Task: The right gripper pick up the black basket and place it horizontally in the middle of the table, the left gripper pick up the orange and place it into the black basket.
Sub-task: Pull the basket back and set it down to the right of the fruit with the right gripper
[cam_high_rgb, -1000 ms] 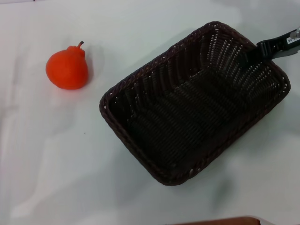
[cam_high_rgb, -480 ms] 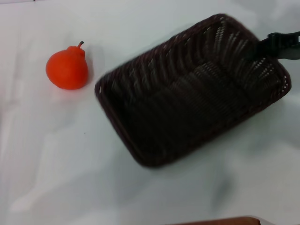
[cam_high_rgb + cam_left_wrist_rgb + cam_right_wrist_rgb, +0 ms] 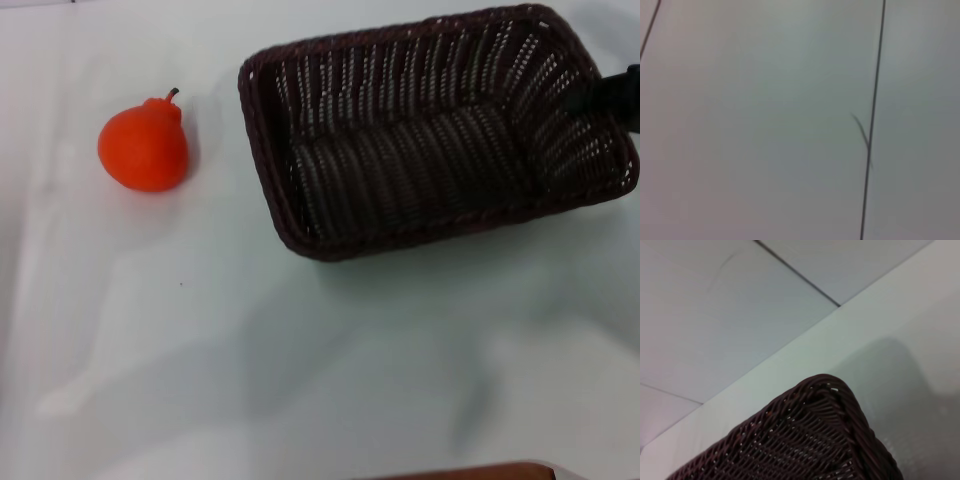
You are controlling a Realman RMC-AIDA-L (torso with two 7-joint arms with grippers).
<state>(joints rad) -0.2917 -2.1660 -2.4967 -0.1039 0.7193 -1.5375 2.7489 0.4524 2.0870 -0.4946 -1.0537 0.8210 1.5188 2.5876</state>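
Note:
The black basket [image 3: 430, 130] is a large dark woven basket, lifted and tilted above the table [image 3: 200, 360] at the upper right of the head view. My right gripper [image 3: 605, 98] is shut on its right-hand rim, only partly in view at the right edge. The right wrist view shows a corner of the basket [image 3: 810, 440] over the table's edge. The orange [image 3: 143, 146], pear-shaped with a short dark stem, lies on the table to the left of the basket, apart from it. My left gripper is out of view.
A brown edge [image 3: 470, 470] shows at the bottom of the head view. The left wrist view shows only a pale surface [image 3: 765, 125] with dark seams. The table's far edge [image 3: 805, 340] runs past the basket corner.
The basket has been lifted off the table and swung up and back, turning from a diagonal lie toward horizontal. My right gripper moved with it. The orange has not moved.

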